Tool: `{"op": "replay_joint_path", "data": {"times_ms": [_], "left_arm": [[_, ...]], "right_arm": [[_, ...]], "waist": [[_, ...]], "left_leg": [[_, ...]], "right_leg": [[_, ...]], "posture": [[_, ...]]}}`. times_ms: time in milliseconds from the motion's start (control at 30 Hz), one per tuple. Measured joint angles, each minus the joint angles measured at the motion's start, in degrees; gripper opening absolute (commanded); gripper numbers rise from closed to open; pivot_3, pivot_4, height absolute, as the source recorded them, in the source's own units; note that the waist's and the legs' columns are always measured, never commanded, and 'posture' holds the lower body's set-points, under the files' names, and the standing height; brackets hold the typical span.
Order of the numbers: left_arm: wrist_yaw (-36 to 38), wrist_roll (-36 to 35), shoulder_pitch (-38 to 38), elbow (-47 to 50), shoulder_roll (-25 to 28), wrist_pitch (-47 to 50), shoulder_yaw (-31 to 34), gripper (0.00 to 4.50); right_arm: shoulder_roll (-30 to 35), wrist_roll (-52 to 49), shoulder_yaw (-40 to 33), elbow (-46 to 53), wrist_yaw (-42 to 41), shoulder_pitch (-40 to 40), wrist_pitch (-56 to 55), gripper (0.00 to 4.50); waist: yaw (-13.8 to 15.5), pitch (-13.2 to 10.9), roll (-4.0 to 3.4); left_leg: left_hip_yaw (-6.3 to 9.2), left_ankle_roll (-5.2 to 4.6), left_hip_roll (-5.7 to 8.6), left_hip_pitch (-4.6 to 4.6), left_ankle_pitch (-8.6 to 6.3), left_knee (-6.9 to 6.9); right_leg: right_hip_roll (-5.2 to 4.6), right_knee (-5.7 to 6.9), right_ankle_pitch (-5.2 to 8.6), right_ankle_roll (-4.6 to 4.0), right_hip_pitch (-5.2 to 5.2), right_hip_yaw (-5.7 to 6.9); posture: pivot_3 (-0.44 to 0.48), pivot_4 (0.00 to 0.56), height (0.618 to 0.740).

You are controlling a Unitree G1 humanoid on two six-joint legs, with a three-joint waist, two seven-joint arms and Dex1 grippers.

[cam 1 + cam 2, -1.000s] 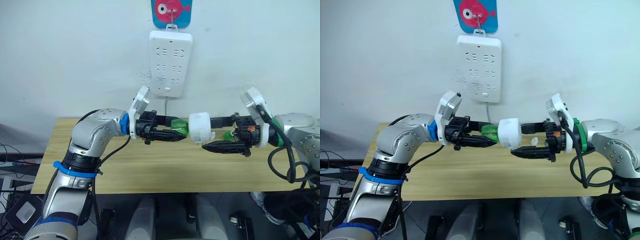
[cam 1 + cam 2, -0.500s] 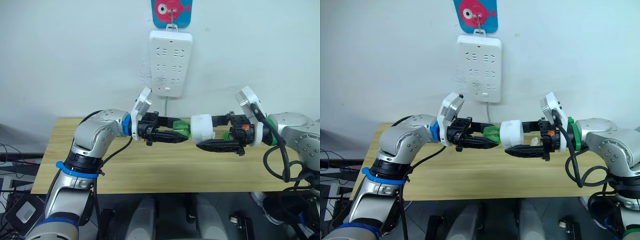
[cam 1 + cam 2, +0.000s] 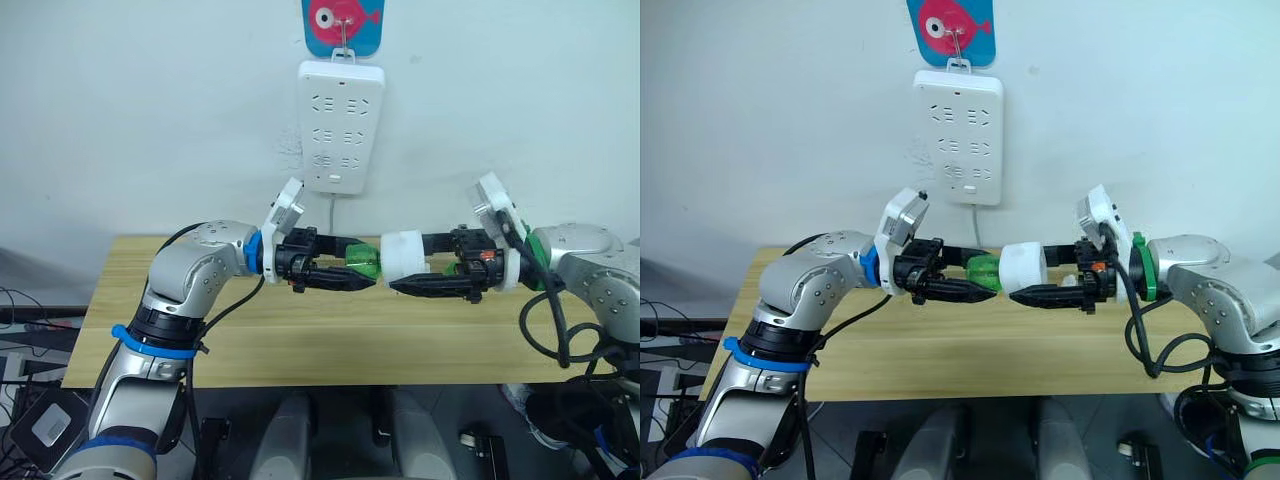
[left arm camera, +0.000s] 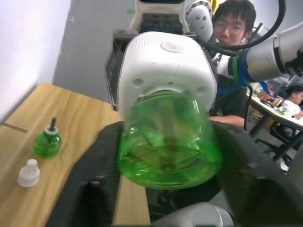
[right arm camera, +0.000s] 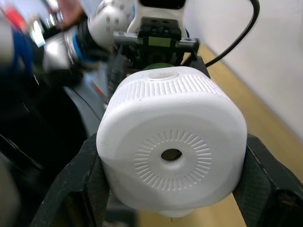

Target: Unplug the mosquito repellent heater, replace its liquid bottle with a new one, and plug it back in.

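Left gripper (image 3: 352, 272): my fingers are opening around the green bottle, held out in mid-air above the wooden table (image 3: 300, 340), pointing right toward my other arm.

Green bottle (image 3: 362, 266): between my opening left fingers, its neck end seated in the underside of the heater; translucent, wick stem faintly visible inside in the left wrist view (image 4: 168, 142).

Heater (image 3: 404, 256): white, rounded, at the middle of the scene between my two grippers, above the table and below the power strip; its round vent hole faces my right wrist camera (image 5: 171, 154).

Right gripper (image 3: 408, 272): my fingers are clamped on the two sides of the heater, pointing left.

Second green bottle (image 4: 47, 144): standing upright on the table with its wick stem up, near the wall.

White cap (image 4: 28, 172): on the table just beside that bottle, apart from it.

Power strip (image 3: 341, 125): white, hung on the far wall above the heater, nothing plugged in its visible sockets.
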State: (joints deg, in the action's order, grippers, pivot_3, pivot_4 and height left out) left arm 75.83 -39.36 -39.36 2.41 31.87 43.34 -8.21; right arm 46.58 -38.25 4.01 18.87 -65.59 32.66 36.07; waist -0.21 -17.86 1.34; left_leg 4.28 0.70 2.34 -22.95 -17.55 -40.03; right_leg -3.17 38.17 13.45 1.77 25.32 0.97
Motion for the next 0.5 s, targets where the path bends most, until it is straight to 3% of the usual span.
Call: {"op": "replay_joint_path", "data": {"times_ms": [33,167,267,367,500], "left_arm": [[0.17,0.21,-0.02,-0.22,0.64,0.12,-0.01,4.47],[3.77,3.96,-0.83,-2.10,4.29,-1.63,-2.88,4.50],[6.27,8.32,-3.00,-4.74,4.92,-4.37,-6.93,4.50],[8.98,11.57,-6.39,-7.77,4.86,-5.64,-10.54,4.50],[11.38,16.77,-10.41,-12.20,3.86,-9.02,-14.32,4.50]], "right_arm": [[0.01,5.12,1.36,-2.04,-2.45,-0.01,-8.65,3.01],[-1.24,20.25,5.45,-14.81,-11.54,1.13,-43.14,3.01],[-3.56,25.40,7.88,-24.74,-17.20,5.67,-65.56,3.01],[-5.52,26.85,10.38,-31.67,-20.58,10.06,-79.67,3.01],[-7.37,27.46,13.65,-37.33,-21.91,13.09,-89.23,3.01]], "waist": [[0.00,0.00,0.00],[-0.26,0.00,0.00],[-0.44,0.00,0.01],[-0.51,0.00,0.01],[-0.57,0.00,0.00]], "left_leg": [[0.00,0.00,0.00,0.01,0.00,0.00],[-0.10,0.00,0.02,0.05,0.00,0.00],[-0.14,0.02,0.01,0.04,0.01,-0.02],[-0.10,0.02,-0.01,0.04,0.01,-0.03],[-0.05,0.03,-0.01,0.03,0.01,-0.02]], "right_leg": [[0.01,0.00,0.00,0.00,-0.01,0.00],[0.03,0.00,0.00,0.00,0.00,0.04],[0.02,-0.03,0.00,0.00,-0.01,0.10],[0.01,-0.03,0.00,0.00,-0.01,0.17],[-0.01,-0.02,0.00,0.00,0.00,0.24]], "posture": [[0.028,0.278,0.740],[0.026,0.274,0.740],[0.020,0.269,0.740],[0.023,0.268,0.740],[0.023,0.268,0.740]]}}
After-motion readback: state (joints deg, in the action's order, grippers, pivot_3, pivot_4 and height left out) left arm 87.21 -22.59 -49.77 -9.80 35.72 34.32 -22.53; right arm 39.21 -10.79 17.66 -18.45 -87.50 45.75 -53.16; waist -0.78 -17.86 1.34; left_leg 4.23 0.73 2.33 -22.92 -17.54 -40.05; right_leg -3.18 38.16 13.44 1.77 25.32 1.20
